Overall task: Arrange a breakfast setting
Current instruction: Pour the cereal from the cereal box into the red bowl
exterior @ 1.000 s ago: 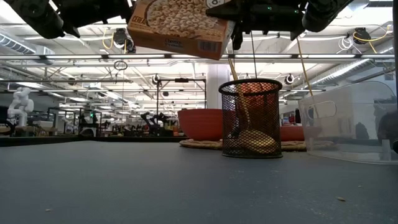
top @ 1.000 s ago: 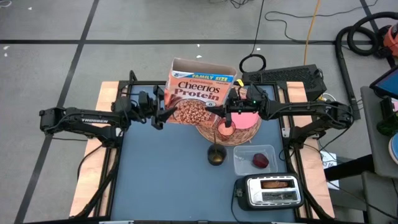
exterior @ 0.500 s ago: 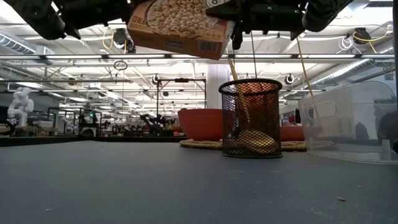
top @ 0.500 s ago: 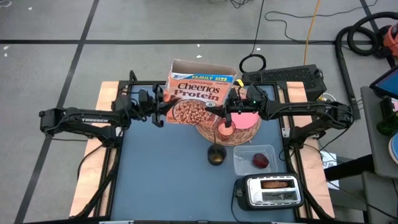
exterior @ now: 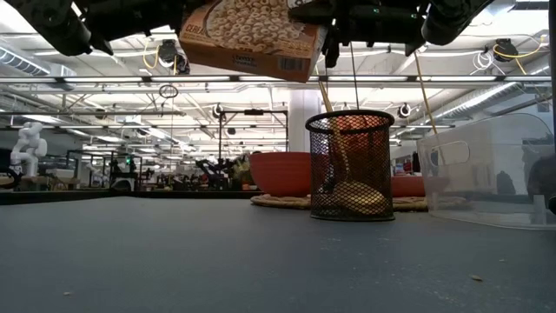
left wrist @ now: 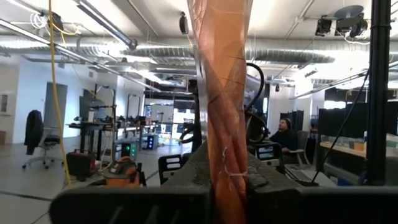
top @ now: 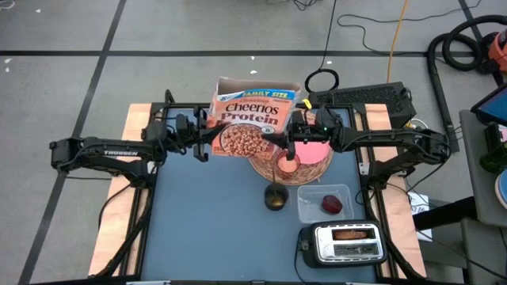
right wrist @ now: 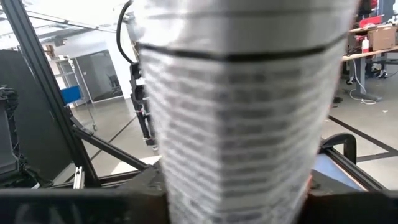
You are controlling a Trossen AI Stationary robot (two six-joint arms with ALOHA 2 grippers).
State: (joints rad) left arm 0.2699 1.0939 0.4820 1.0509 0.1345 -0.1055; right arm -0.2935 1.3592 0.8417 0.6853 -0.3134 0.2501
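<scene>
**Cereal box held in the air by the left arm, the right letting go**

From above, the cereal box [top: 251, 120] is at the back of the surface [top: 206, 222], lifted and tilted. The left gripper [top: 204, 142] pinches its left edge and the right gripper [top: 290, 140] is letting go of its right edge, so only the left jaws are closed on the box. Under the right gripper lies the wicker mat [top: 265, 168] with the pink bowl [top: 288, 165] and the pink plate [top: 318, 150] on it. Just in front of the mat stands a dark mesh cup [top: 276, 198]. Beside this cup is a clear tub [top: 325, 203] with the dark red fruit [top: 331, 205] inside. The toaster [top: 342, 244] is at the front right, with bread [top: 355, 234] in its slot.

From the low camera, the box [exterior: 250, 36] hangs high above the surface, not touching it. The mesh cup [exterior: 351, 165] stands in front of the bowl [exterior: 280, 173] and the mat [exterior: 287, 202].

The left wrist camera shows the narrow orange edge of the box [left wrist: 224, 106] clamped between the jaws.

The right wrist camera shows the printed side of the box [right wrist: 242, 112], very close, with the jaws opening.
</scene>
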